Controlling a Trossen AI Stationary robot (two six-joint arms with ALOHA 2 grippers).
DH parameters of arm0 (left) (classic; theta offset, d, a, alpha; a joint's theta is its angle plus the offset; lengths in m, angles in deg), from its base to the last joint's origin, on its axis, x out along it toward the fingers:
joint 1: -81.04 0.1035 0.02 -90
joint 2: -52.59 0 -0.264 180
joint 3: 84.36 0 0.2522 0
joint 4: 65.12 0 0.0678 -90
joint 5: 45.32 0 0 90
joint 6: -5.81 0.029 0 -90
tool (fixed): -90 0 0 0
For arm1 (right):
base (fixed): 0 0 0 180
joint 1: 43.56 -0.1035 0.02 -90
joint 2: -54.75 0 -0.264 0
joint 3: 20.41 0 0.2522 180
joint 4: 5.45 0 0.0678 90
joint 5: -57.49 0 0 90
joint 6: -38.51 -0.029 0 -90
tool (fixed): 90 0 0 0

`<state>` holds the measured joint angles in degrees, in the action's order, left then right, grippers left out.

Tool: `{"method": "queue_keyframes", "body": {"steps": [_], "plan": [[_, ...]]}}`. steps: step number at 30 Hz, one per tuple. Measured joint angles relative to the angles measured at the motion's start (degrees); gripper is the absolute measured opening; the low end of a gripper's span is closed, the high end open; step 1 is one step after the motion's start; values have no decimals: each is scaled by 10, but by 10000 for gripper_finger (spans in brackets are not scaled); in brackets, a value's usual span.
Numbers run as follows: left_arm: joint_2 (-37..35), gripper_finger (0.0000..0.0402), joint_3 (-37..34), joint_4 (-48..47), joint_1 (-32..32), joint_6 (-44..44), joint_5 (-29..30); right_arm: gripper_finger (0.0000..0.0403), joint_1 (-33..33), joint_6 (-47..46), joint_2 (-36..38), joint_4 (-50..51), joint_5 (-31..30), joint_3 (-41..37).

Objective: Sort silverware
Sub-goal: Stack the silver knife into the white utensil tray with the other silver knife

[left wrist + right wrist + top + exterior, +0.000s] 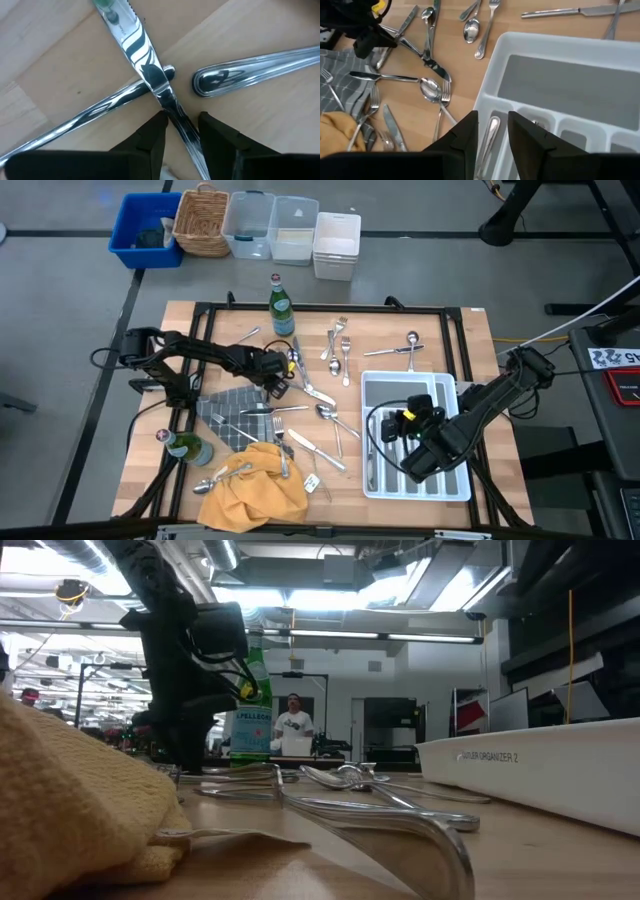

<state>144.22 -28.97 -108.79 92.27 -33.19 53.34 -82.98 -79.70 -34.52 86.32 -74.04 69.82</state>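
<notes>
Shiny silver metal table knife (150, 70), slim, smooth mirror finish, serrated blade edge, lies flat on the pale wooden desk (440, 340) left of centre, crossing over a second slim shiny metal handle (85, 117) to make an X. Rounded end of a third polished handle (220, 80) sits just beside the crossing, not touching. The knife's long axis runs straight away from the left hand (182, 132), and its handle end passes into the gap between the two dark fingers (150, 137). Fingers stand narrow on either side of the handle, not clearly clamped yet; looks like a grasp in progress, my call only. Coming move hinges on this: fingers straddle across the knife's width, so closing should pinch it, but the piece underneath may drag along.

Left hand is the nearer one by far. Right hand (492, 132) hovers over the white divided plastic tray (385, 388) on the desk's right side, fingers narrowly parted, nothing between them; a shiny handle (487, 137) lies in the compartment below.

Rest of the silverware: forks and spoons (340, 345) scattered mid-desk, more pieces on the grey checked cloth (225, 412) and by the crumpled mustard-yellow soft cloth (255, 485). Green glass bottle (282, 305) upright at the far edge, another bottle (190, 448) standing at the left edge.
</notes>
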Motion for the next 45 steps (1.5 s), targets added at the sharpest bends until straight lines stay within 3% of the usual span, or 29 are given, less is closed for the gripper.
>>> {"method": "queue_keyframes", "body": {"steps": [10, 30, 39, 45], "plan": [[0, 18, -1, -3, 0, -2, -1, 108, 43, 76, 0, -1, 1, 0], [-28, 33, 28, 1, 38, 0, -28, 108, 107, 227, 0, -1, 30, 0], [-29, 30, 28, 8, 53, -1, -18, 108, 111, 230, 0, -1, 10, 0], [-29, 35, 30, 55, 61, -12, -54, 108, 115, 227, 1, -7, 14, 0]]}}
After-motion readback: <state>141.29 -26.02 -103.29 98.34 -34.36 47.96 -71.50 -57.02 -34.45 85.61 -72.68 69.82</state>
